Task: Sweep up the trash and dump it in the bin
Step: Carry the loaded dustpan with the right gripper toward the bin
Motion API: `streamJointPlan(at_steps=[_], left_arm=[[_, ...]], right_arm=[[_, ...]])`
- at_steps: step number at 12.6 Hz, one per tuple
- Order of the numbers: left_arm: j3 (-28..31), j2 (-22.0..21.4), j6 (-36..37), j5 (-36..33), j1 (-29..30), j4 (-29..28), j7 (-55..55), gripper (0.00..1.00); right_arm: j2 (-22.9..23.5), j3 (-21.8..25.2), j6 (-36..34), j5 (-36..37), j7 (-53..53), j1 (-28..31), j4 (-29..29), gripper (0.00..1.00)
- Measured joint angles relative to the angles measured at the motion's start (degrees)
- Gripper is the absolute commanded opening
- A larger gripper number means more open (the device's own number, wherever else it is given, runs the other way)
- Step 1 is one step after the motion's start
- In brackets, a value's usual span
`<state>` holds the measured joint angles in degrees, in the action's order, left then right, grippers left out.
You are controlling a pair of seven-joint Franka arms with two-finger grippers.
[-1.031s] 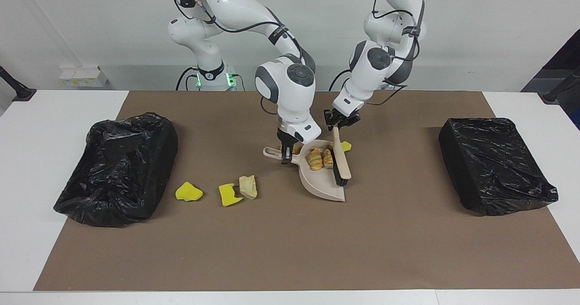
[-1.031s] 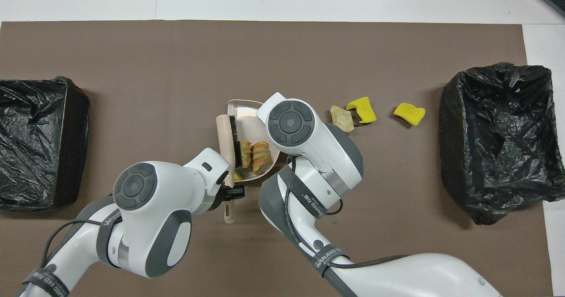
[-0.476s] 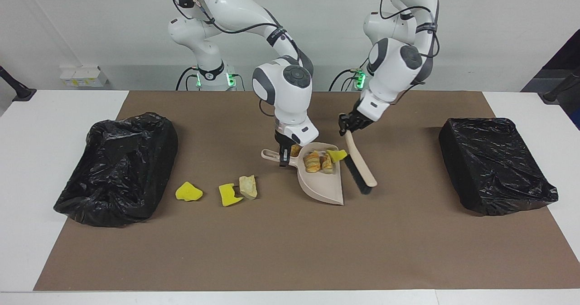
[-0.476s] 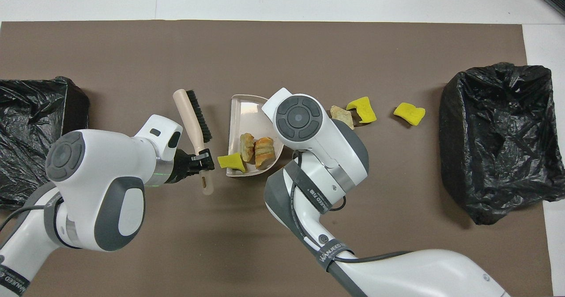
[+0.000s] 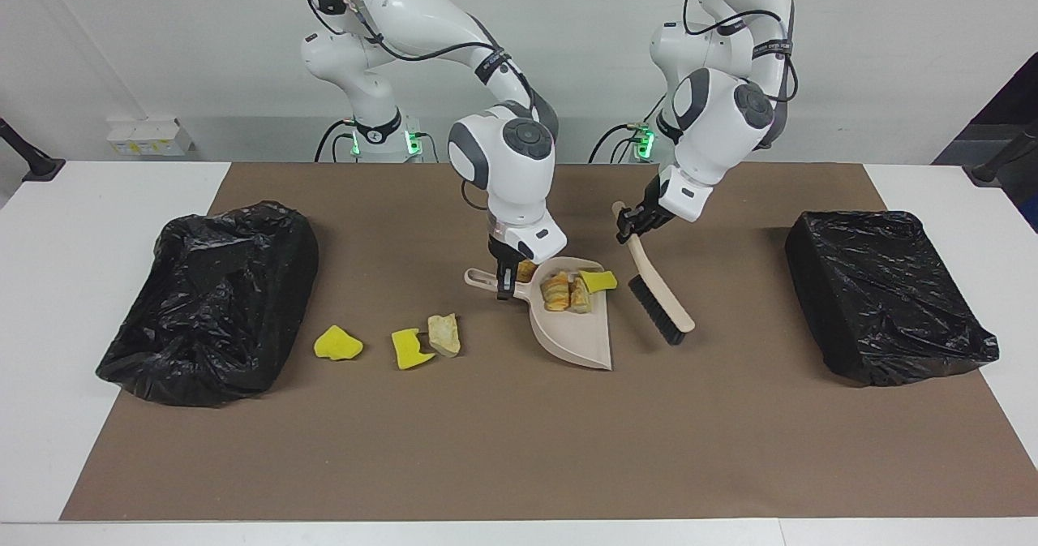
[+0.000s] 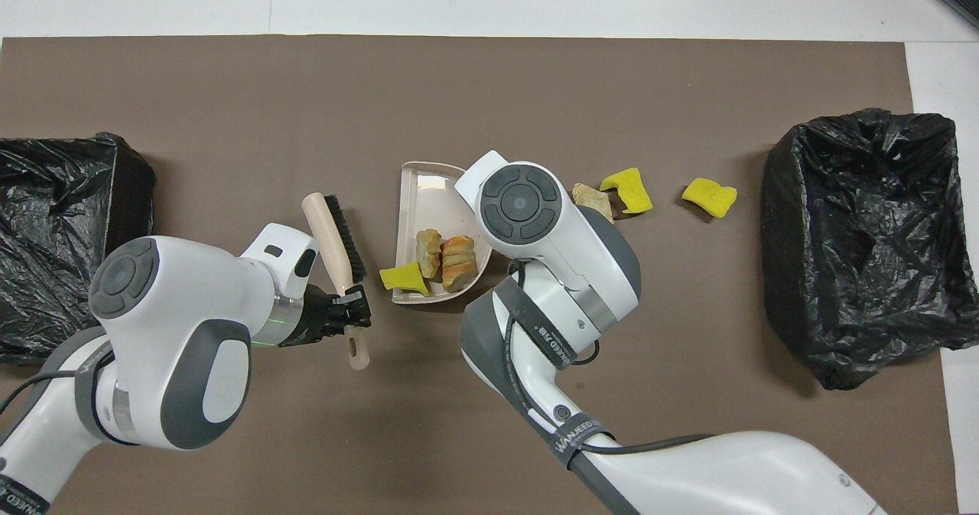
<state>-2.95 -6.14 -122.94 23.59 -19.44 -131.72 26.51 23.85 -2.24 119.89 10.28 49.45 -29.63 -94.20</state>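
Brown mat [image 5: 519, 449]: trash [image 5: 442, 335] scattered toward right arm's end.

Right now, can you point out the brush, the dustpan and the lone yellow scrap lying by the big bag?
brush [image 5: 658, 309], facing view, on its dark bristles.
dustpan [image 5: 577, 339], facing view, on the bare floor of its scoop.
lone yellow scrap [image 5: 337, 343], facing view, on the middle of its top.

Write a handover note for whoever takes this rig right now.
Left gripper: shut on brush handle, brush beside dustpan.
Right gripper: shut on dustpan handle.
Done: two bread chunks and a yellow scrap lie in the pan, a fourth piece partly hidden by the right gripper.
Left: two yellow scraps and one tan chunk on the mat toward the right arm's bin; sweep, then dump.
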Motion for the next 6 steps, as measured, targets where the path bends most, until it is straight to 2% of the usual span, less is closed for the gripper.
streamJointPlan(at_steps=[2,6], left_arm=[[0.1,-0.6,2.6,-3.9,0.4,-0.1,-0.1,0.00],[-1.0,-0.9,3.5,-4.8,-3.0,-1.3,-0.5,0.00]], right_arm=[[-0.1,0.0,1.0,-1.5,0.4,1.7,0.4,0.00],[-2.0,0.0,1.1,-8.9,7.0,6.4,1.1,0.00]])
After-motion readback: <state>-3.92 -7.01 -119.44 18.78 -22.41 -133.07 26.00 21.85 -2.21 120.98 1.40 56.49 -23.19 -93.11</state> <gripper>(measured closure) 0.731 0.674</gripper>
